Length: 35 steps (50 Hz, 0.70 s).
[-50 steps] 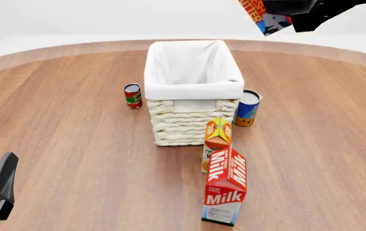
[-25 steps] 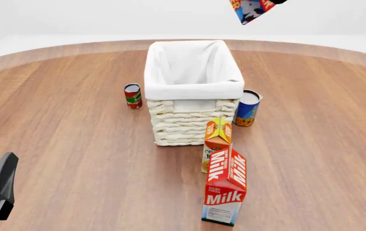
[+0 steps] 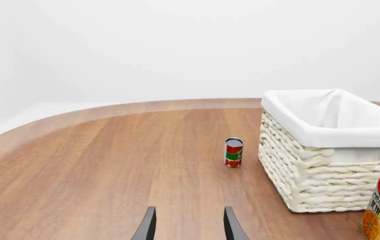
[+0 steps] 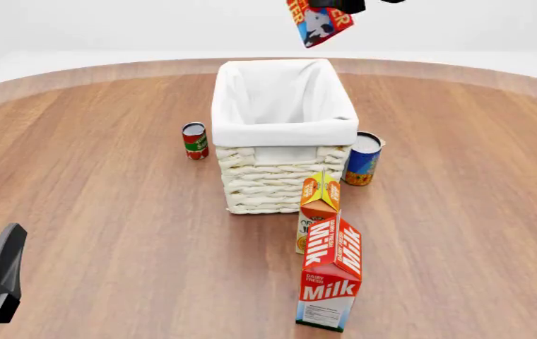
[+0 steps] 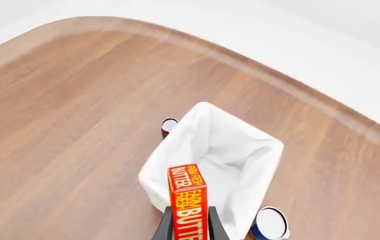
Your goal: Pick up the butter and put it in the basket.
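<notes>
The butter [image 4: 318, 23], a small red-orange box with a blue end, hangs high over the basket's far end in the front view. My right gripper [image 4: 336, 6] is shut on the butter [image 5: 187, 202] at the top edge; its fingers [image 5: 213, 227] clamp the box's sides. The basket [image 4: 282, 113], cream wicker with a white liner, stands mid-table, and shows below the box in the right wrist view [image 5: 237, 150]. My left gripper [image 3: 186, 227] is open and empty, low at the near left, far from the basket [image 3: 323, 165].
A red tomato can [image 4: 195, 140] stands left of the basket, a blue can [image 4: 363, 158] right of it. An orange juice carton [image 4: 319, 198] and a Milk carton [image 4: 331, 282] stand in front of the basket.
My right gripper has carried the butter leftward, from the upper right to above the basket's far end. The left arm has not moved.
</notes>
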{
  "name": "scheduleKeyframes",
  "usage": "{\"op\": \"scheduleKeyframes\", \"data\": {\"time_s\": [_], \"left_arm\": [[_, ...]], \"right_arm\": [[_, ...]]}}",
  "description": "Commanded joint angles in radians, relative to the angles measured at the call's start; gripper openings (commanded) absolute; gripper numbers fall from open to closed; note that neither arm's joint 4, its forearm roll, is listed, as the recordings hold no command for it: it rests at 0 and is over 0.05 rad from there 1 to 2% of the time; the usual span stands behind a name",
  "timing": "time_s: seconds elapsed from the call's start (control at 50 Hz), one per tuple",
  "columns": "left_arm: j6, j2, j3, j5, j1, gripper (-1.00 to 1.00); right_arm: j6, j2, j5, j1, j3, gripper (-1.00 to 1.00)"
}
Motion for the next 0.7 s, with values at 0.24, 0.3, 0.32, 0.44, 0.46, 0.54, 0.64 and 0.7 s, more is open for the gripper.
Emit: {"op": "scheduleKeyframes", "data": {"time_s": [0.24,0.3,0.32,0.44,0.46,0.54,0.64,0.7], "left_arm": [[0.0,0.0,0.0,0.0,0.0,1.0],[0.0,0.0,0.0,0.0,0.0,1.0],[0.0,0.0,0.0,0.0,0.0,1.0],[0.0,0.0,0.0,0.0,0.0,1.0],[0.0,0.0,0.0,0.0,0.0,1.0],[0.0,0.0,0.0,0.0,0.0,1.0],[0.0,0.0,0.0,0.0,0.0,1.0],[0.0,0.0,0.0,0.0,0.0,1.0]], "right_arm": [[0.028,0.115,-0.045,-0.01,-0.061,-1.0],[0.025,0.143,-0.044,-0.025,-0.083,-1.0],[0.02,0.148,-0.046,-0.027,-0.083,-1.0],[0.017,0.172,-0.052,-0.04,-0.087,-1.0],[0.017,0.171,-0.055,-0.038,-0.083,-1.0],[0.01,0.189,-0.06,-0.049,-0.077,-1.0],[0.007,0.193,-0.062,-0.045,-0.068,-1.0],[0.01,0.192,-0.063,-0.039,-0.064,-1.0]]}}
